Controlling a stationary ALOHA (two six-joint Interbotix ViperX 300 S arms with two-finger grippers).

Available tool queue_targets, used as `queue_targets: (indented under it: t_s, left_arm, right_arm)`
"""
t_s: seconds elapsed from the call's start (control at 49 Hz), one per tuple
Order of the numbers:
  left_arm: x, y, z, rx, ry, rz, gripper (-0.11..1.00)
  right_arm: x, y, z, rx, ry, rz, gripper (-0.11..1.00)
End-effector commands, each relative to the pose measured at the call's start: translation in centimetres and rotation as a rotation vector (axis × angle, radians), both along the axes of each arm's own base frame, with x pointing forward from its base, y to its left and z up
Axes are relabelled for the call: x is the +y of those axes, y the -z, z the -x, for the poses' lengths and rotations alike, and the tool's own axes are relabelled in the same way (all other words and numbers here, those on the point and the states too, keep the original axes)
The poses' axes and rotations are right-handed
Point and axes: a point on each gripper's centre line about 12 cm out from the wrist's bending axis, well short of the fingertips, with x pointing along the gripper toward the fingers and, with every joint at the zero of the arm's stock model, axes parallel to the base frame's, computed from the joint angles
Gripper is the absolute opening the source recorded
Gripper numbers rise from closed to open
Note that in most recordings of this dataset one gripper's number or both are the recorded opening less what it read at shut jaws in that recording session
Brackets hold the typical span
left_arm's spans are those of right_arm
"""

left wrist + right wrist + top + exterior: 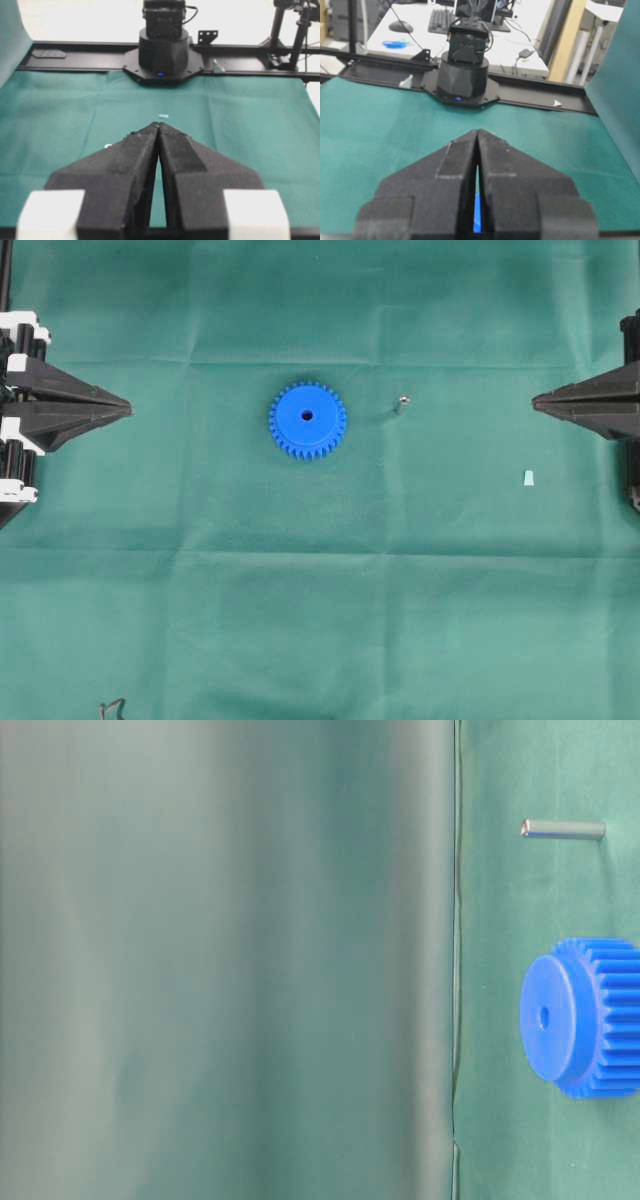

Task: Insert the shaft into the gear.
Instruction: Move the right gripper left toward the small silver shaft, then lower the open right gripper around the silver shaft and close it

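Observation:
The gear is a bright blue toothed wheel lying flat on the green cloth at the table's middle, hub and centre hole facing up; the table-level view shows the gear from the side. The shaft, a thin silvery pin, stands upright on the cloth a little to the gear's right, apart from it; the shaft is free of both grippers. My left gripper is at the left edge, shut and empty. At the right edge my right gripper is shut and empty; a blue sliver of the gear shows through its fingers.
A small pale wedge-shaped bit lies on the cloth near the right gripper. A dark wire end sits at the front left edge. The opposite arms' black bases stand at the cloth's ends.

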Motion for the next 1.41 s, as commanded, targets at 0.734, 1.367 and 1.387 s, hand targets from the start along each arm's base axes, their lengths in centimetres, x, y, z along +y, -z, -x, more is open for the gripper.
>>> queue_targets:
  t_s: [0.734, 1.367, 1.387]
  left_arm:
    - [-0.1, -1.4, -1.1, -0.009, 0.007, 0.009, 0.00]
    - [-0.1, -1.1, -1.1, 0.006, 0.007, 0.009, 0.00]
    - [-0.1, -1.1, -1.1, 0.006, 0.007, 0.009, 0.00]
  right_arm:
    - [-5.5, 5.0, -4.6, 0.297, 0.231, -0.108, 0.04]
    - [-7.5, 15.3, -10.8, 0.594, 0.286, -0.188, 0.79]
    - [-7.5, 15.5, -10.9, 0.597, 0.287, -0.188, 0.79]
